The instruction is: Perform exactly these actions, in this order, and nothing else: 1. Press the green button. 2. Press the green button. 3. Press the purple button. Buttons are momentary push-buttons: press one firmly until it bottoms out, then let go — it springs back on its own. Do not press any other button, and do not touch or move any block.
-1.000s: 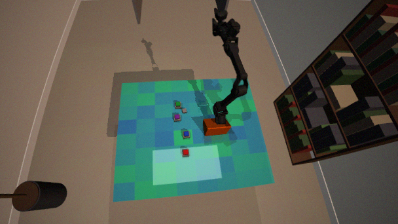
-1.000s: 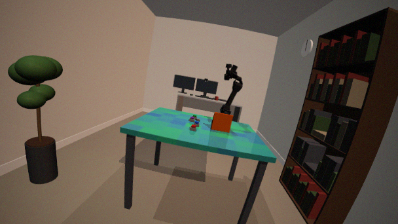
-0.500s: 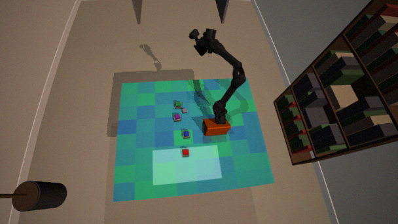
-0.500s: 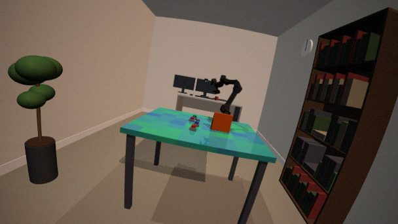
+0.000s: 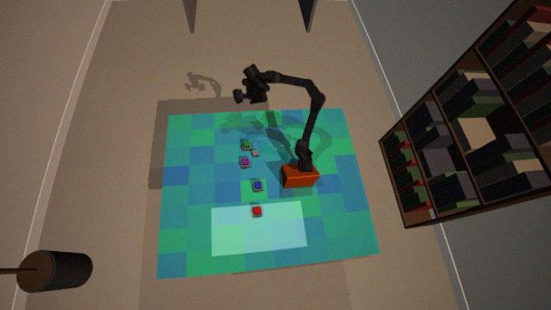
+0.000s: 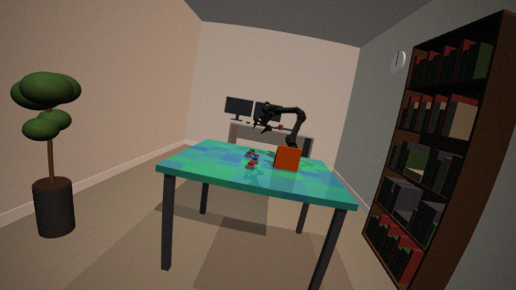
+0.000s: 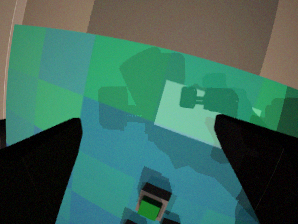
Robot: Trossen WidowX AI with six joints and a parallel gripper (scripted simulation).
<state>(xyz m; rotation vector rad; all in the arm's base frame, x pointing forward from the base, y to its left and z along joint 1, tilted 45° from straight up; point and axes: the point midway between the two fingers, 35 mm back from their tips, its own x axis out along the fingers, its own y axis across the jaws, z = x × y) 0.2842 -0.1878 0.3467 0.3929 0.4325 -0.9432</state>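
The green button (image 5: 246, 144) (image 6: 252, 150) (image 7: 149, 208) has a green cap on a small base. In the wrist view it is at the bottom, a little below and between the finger lines. The purple button (image 5: 245, 161) (image 6: 249, 153) stands just in front of it in the top view; I do not make it out in the wrist view. My gripper (image 5: 246, 97) (image 6: 259, 129) (image 7: 149, 123) is open and empty, high above the table's back edge, behind the green button. Neither button is touched.
A small pale block (image 5: 255, 153) lies close beside the green button. A blue button (image 5: 257, 185) (image 6: 255, 159) and a red button (image 5: 256, 210) (image 6: 251, 164) stand nearer the front. An orange box (image 5: 300, 177) (image 6: 288, 158) is at the arm's base.
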